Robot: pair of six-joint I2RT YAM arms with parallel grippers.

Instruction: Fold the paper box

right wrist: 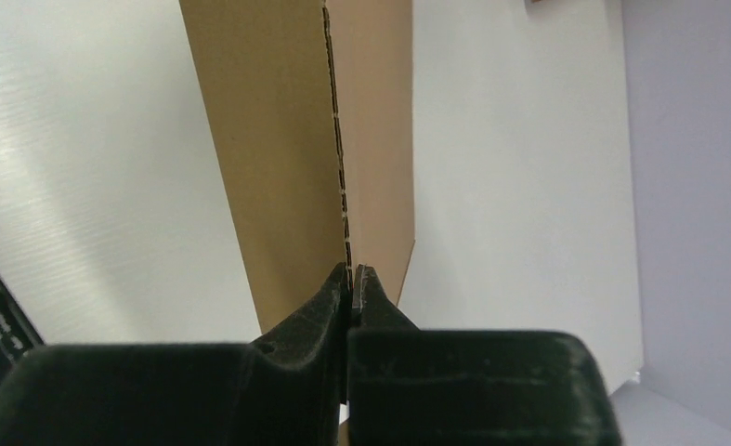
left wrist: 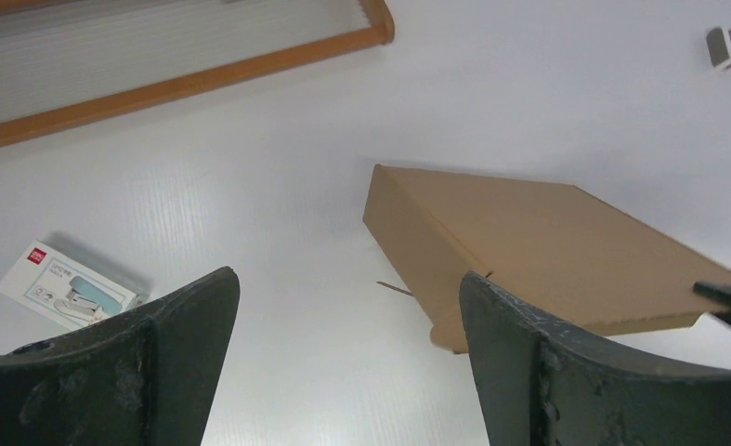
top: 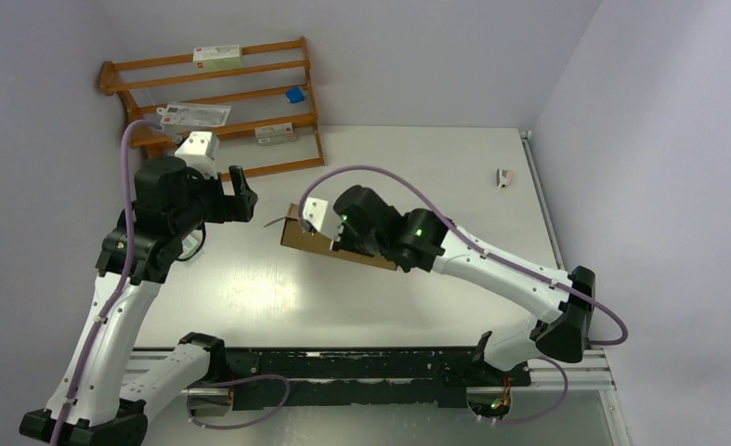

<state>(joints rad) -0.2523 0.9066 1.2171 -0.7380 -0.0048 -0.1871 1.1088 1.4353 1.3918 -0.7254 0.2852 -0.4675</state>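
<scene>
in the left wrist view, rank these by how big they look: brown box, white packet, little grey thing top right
1. paper box, largest by far
2. white printed packet
3. small grey object, smallest in view; it lies farther from the camera, so its real size is unsure

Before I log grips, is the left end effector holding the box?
No, the left end effector is open, apart from the paper box.

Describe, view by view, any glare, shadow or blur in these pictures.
Top external: glare patch on the table in front of the paper box. Left wrist: left gripper dark, white packet casting a shadow. Right wrist: right gripper dark, sheen on the table's left.
</scene>
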